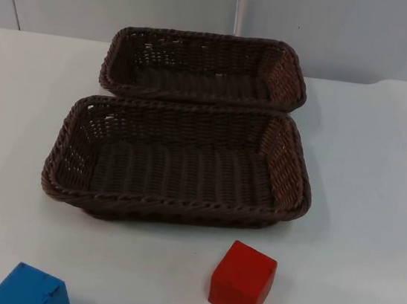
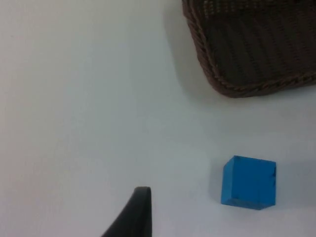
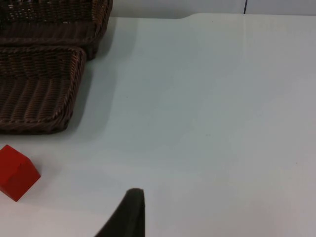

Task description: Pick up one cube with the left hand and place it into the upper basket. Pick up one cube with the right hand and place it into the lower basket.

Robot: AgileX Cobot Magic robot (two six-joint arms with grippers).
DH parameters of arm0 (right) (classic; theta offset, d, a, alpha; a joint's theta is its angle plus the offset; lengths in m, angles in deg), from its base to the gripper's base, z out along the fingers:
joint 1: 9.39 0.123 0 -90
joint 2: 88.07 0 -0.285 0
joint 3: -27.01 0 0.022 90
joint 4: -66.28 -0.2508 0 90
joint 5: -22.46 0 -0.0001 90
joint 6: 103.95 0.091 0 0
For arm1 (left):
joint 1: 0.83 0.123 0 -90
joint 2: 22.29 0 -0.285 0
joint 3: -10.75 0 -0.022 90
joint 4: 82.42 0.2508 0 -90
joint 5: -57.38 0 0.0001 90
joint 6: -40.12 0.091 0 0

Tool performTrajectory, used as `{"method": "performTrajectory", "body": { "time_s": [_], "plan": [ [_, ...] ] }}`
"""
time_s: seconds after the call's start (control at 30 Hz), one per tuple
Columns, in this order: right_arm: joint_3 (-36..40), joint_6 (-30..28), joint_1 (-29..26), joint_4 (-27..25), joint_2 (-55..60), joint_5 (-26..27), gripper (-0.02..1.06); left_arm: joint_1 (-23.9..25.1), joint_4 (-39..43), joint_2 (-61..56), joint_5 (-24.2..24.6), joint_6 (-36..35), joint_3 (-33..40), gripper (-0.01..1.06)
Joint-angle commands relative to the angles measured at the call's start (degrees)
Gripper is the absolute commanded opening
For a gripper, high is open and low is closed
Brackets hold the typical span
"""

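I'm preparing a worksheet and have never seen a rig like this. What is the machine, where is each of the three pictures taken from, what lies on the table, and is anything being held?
It is a two-armed robot at a white table. One picture looks down from a fixed camera; the other two come from cameras on the wrists. Two brown woven baskets sit together: the upper basket and the lower basket, both without cubes. In front lie a blue cube and a red cube. A black fingertip of the left claw is well above the table, away from the blue cube, and so is a fingertip of the right claw, away from the red. Nothing is held.
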Motion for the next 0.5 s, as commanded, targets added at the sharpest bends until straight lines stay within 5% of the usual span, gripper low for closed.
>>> {"method": "performTrajectory", "body": {
  "time_s": [0.0,0.47],
  "plan": [
    [0.03,-0.67,-0.21,-0.27,-0.17,0.16,1.05,0.20,-4.36,2.79,-1.96,3.14,-0.34,1.05],
    [0.03,-0.67,-0.21,-0.27,-0.17,0.16,1.05,0.20,-14.67,17.14,-4.85,12.86,-0.37,1.05]
  ]
}}
